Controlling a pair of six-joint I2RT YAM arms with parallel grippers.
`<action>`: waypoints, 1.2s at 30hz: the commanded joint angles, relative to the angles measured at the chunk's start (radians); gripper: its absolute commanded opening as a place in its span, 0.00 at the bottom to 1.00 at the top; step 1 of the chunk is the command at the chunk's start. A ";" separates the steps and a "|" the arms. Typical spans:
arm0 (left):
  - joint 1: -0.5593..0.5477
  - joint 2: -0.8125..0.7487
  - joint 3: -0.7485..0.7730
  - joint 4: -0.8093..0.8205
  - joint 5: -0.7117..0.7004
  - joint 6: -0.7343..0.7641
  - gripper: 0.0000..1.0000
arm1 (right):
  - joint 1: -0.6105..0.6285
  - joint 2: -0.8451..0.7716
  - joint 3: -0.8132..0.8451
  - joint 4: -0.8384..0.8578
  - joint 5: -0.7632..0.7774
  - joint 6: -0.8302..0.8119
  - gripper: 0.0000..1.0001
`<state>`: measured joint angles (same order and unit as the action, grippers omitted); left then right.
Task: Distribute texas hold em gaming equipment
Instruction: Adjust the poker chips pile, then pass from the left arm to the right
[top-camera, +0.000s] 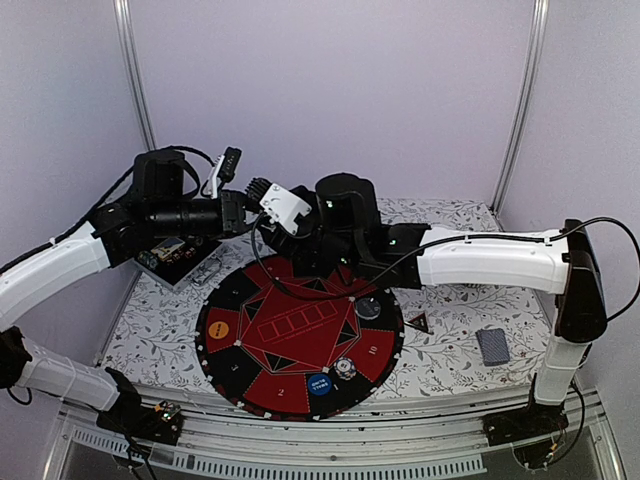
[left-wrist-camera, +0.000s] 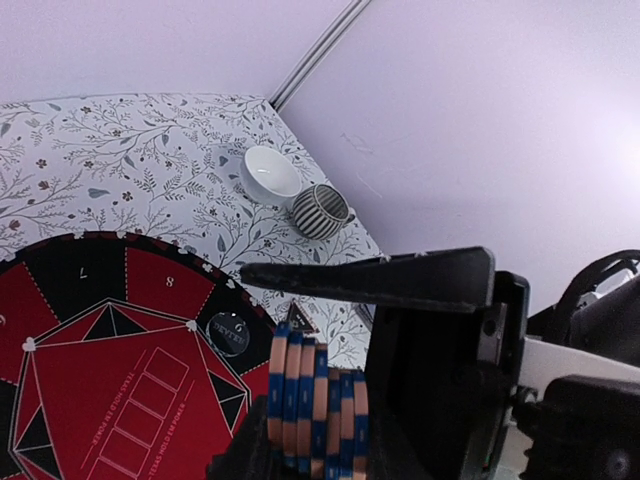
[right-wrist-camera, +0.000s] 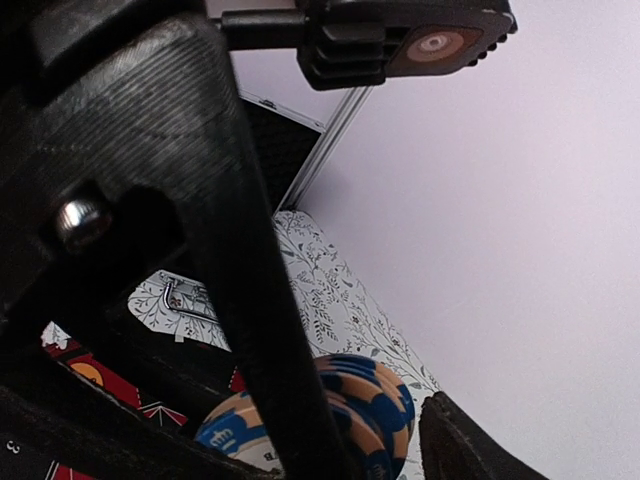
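The left end effector (left-wrist-camera: 270, 370) is clamped on a stack of blue-and-orange chips (left-wrist-camera: 315, 400), which stands on edge between its jaws. It is held in the air over the far left part of the round red-and-black mat (top-camera: 300, 340). The right end effector (right-wrist-camera: 385, 430) meets it there. Its jaws are apart and straddle the same stack, with one finger (right-wrist-camera: 470, 445) just beside the chips. I cannot tell whether that finger touches them.

On the mat, an orange disc (top-camera: 220, 327) lies at the left and a blue disc (top-camera: 320, 383) at the near edge. A dark chip (top-camera: 368, 308) sits right of centre. A triangle marker (top-camera: 420, 322) lies on the counter (top-camera: 450, 370) just beside the mat's right rim. A deck of cards (top-camera: 492, 345) lies farther right. A white bowl (left-wrist-camera: 270, 175) and a striped cup (left-wrist-camera: 320, 212) sit close together, off the mat.
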<state>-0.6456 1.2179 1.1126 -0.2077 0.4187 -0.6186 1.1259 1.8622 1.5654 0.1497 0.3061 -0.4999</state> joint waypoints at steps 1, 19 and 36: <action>-0.015 0.008 -0.015 0.015 -0.008 0.003 0.00 | 0.008 -0.035 -0.016 0.075 -0.010 -0.006 0.62; -0.014 0.002 -0.057 0.030 -0.001 -0.006 0.00 | 0.010 -0.056 -0.043 0.091 -0.026 -0.020 0.61; -0.012 0.002 -0.066 0.020 0.021 -0.010 0.00 | 0.011 -0.127 -0.136 0.121 -0.180 -0.093 0.72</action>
<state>-0.6460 1.2221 1.0557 -0.1944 0.4137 -0.6327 1.1316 1.8034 1.4635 0.2035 0.2104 -0.5545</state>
